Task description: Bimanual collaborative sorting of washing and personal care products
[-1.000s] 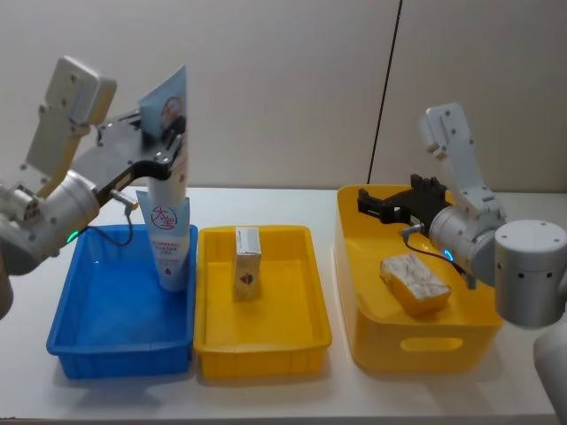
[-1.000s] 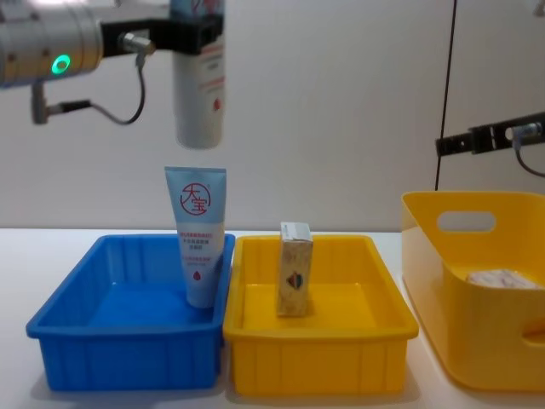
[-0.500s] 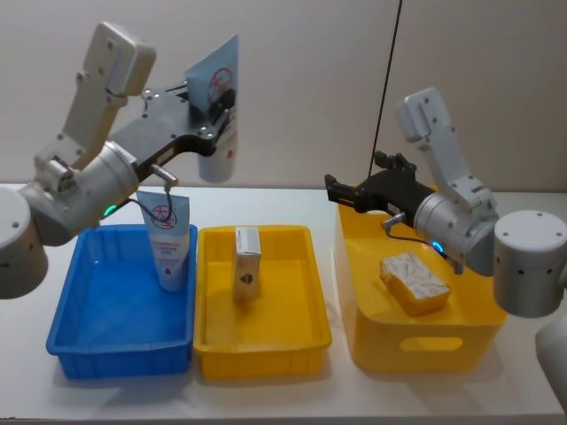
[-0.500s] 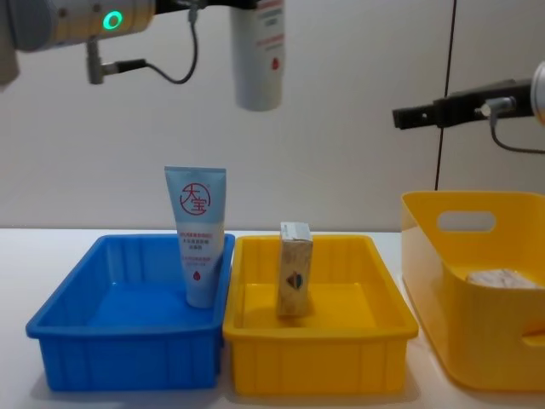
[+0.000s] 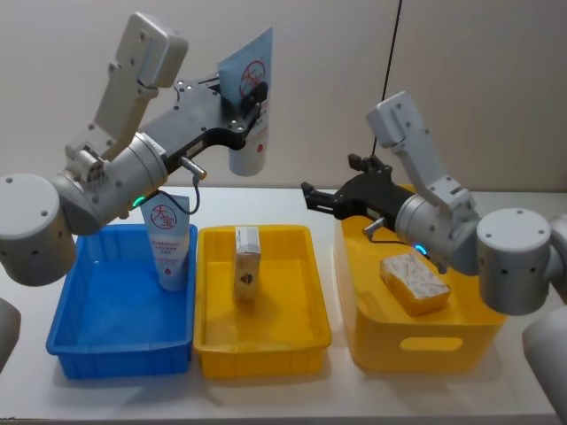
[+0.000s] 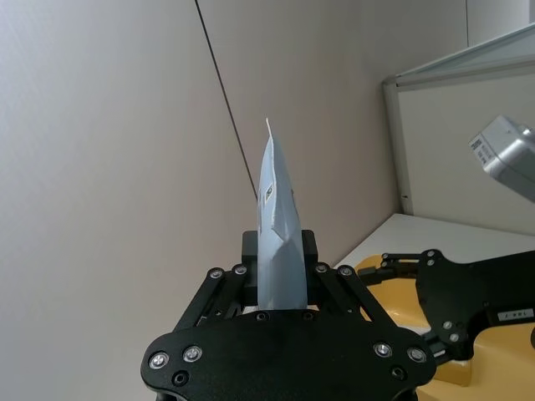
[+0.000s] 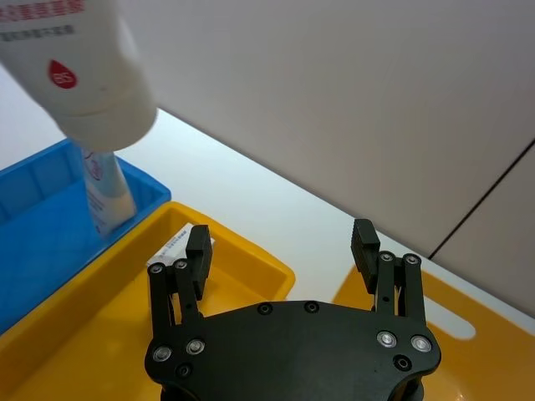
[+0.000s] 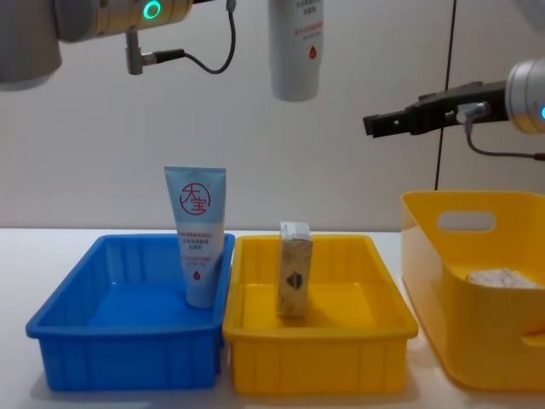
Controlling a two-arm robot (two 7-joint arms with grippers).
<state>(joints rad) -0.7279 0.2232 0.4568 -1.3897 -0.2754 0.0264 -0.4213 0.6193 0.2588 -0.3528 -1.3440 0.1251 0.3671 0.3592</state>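
Tube (image 5: 248, 149) hangs cap-down, long axis near upright, clamped in the left pincer (image 5: 245, 96) above the yellow tray (image 5: 262, 347); right pincer (image 5: 312, 197), spread and empty, faces it from the right.

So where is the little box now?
In the head view the little box stands upright in the middle yellow tray, with the blue tray to its left and the big yellow bin to its right.

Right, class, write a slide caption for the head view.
Left gripper holds a squeeze tube high over the yellow tray; the open right gripper points toward it.
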